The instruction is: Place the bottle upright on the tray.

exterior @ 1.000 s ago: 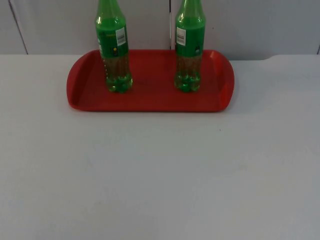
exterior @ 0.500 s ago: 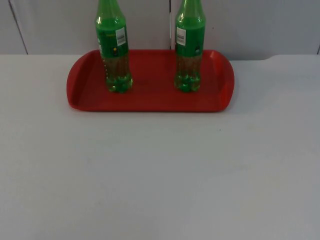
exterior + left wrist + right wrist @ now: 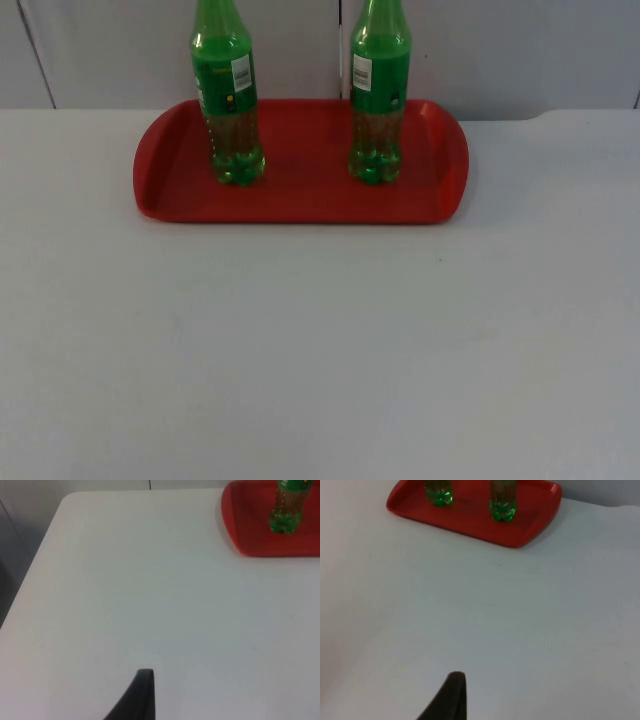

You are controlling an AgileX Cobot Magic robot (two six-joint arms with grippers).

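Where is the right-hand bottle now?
The right bottle stands upright on the red tray, toward its right end, apart from the left bottle.

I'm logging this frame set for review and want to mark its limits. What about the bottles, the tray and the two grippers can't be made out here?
- Caps of the left bottle and right bottle: cut off by the picture's edge in the top view.
- Label print: too small to read.
- Far rim of the red tray: partly hidden behind the bottles.
- Left gripper and right gripper: one fingertip each in the wrist views, so open or shut is unclear.
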